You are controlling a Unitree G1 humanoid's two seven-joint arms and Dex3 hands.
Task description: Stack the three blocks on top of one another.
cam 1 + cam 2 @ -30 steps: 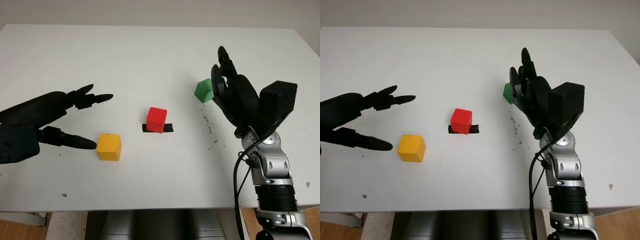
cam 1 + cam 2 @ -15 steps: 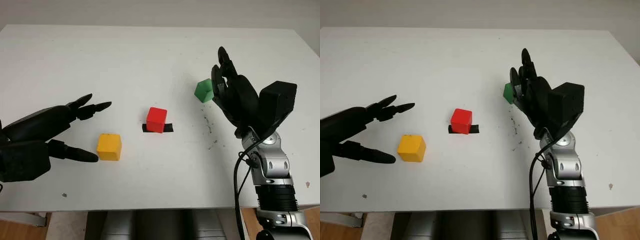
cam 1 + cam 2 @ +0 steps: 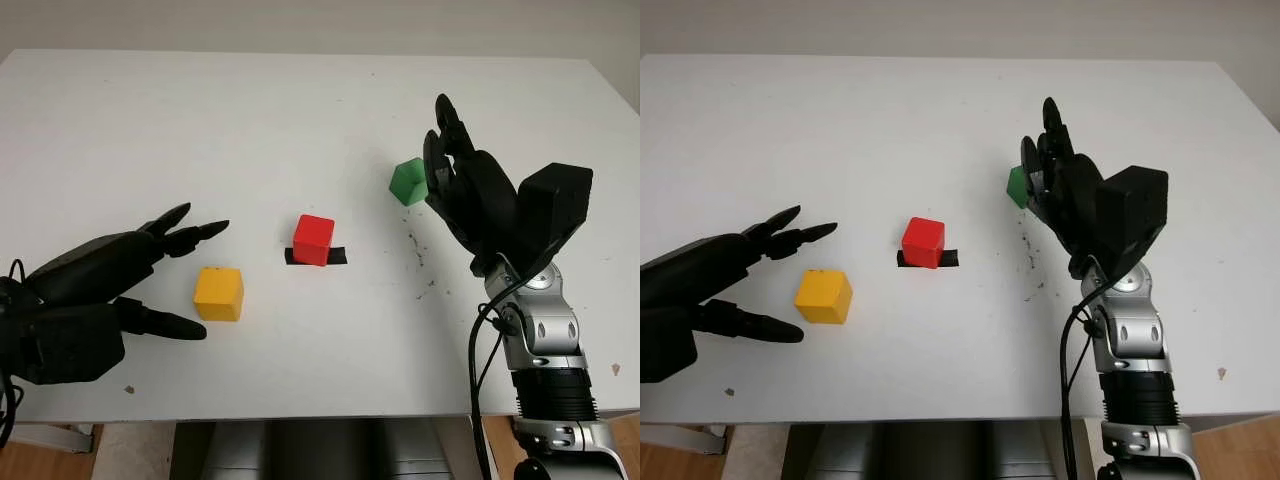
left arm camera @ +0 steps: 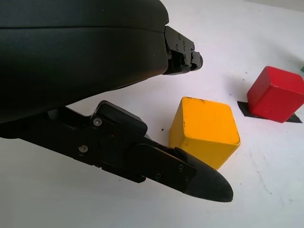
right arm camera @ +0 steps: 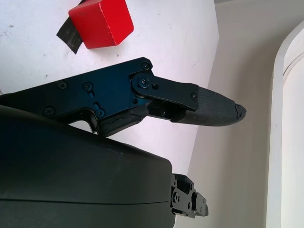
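Fingers (image 3: 190, 234) of the left hand (image 3: 95, 290) are held released up and to the left of the yellow block (image 3: 218, 293), lower left, ready for grasping; the right hand (image 3: 470, 195) is raised unclenched beside the green block (image 3: 407, 181).

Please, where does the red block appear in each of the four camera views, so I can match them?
Left eye view: red block at table centre, on the black tape patch.
Right eye view: left of centre, same tape patch beneath.
Left wrist view: beyond the yellow block.
Right wrist view: beyond the right robot hand.
Shared landmark: the tape patch.

Bare table (image 3: 250, 130) btwn well-apart blocks (image 3: 219, 293).
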